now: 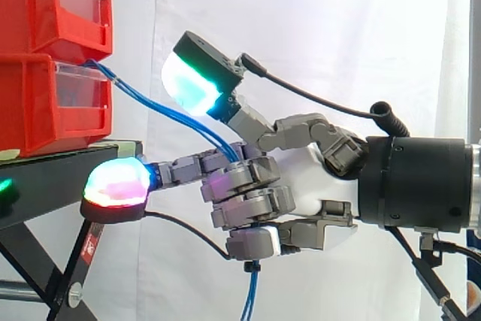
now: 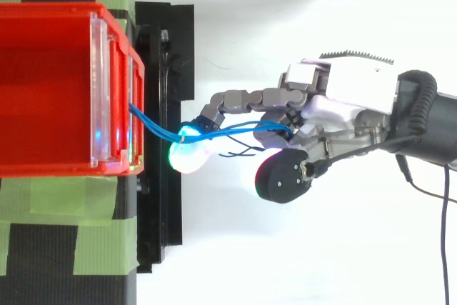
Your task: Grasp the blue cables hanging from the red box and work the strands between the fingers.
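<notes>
Blue cables (image 1: 180, 120) leave the lower red bin (image 1: 45, 110) at far left, over its front lip, and slope down to the right into the hand (image 1: 301, 178). We can't see where they are fixed, because the clear front panel (image 2: 100, 91) and the bin wall cover the start. They are thin, smooth-sheathed strands running close together, and we can't count them.

The upper red bin (image 1: 45, 5) is cut off by the top and left edges. Both bins are glossy moulded plastic on a matte black stand (image 1: 52, 178). From above, green tape (image 2: 64, 198) lies beside the bin.

Next right, one straight finger reaches to the stand edge. Its rounded pad (image 1: 116, 182) glows magenta and cyan just under the strands; we can't tell if it touches them. The thumb pad (image 1: 192, 80) sits above the strands, cyan-green with a flat black back.

The other fingers, grey segmented links, are curled tight around the cables, so the hand is closed on them. The stretch inside the fist is hidden. The strands come out below the fist and run off the bottom edge. From above, a few loose dark ends stick out near the palm.

Then comes the smooth white palm shell and the black cylindrical wrist, cut off at the right edge. A white curtain (image 1: 338, 28) hangs behind in soft folds.
</notes>
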